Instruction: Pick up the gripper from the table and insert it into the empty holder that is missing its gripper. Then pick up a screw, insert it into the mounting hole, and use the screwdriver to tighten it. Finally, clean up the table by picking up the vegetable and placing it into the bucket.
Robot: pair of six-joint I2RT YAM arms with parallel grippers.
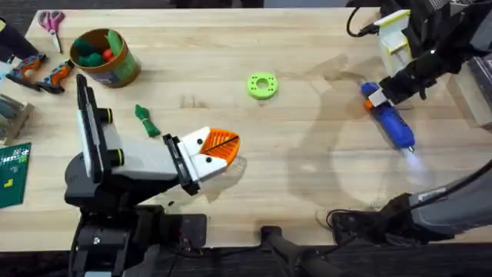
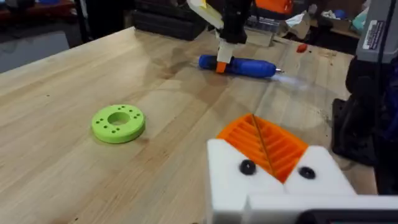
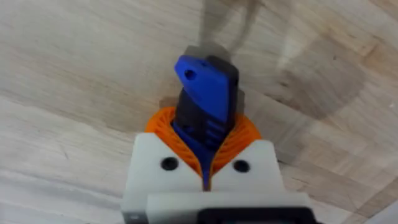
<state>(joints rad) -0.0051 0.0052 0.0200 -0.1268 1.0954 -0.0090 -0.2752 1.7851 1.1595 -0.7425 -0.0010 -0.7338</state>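
We see open wood table (image 1: 323, 177) between our two arms, only a green ring disc (image 1: 262, 85) standing mid-table, the vegetable (image 1: 146, 121) just beside our left gripper (image 1: 219, 148), the bucket (image 1: 104, 58) crowded by tools at the far left corner.

Bright green ring-shaped disc (image 1: 262, 85) mid-table, pink-handled scissors (image 1: 52, 23) at far-left corner.

A pale wood table (image 1: 231, 92) with visible plank seams fills most of the overhead frame, lit evenly with soft shadows right of centre. Along its upper left edge lie scissors (image 1: 52, 23) with pink handles and orange-handled pliers (image 1: 38, 73), and a green board (image 1: 14, 173) sits at the left edge. In the left wrist view, dark clutter and a black case (image 2: 168, 22) stand beyond the table's far edge.
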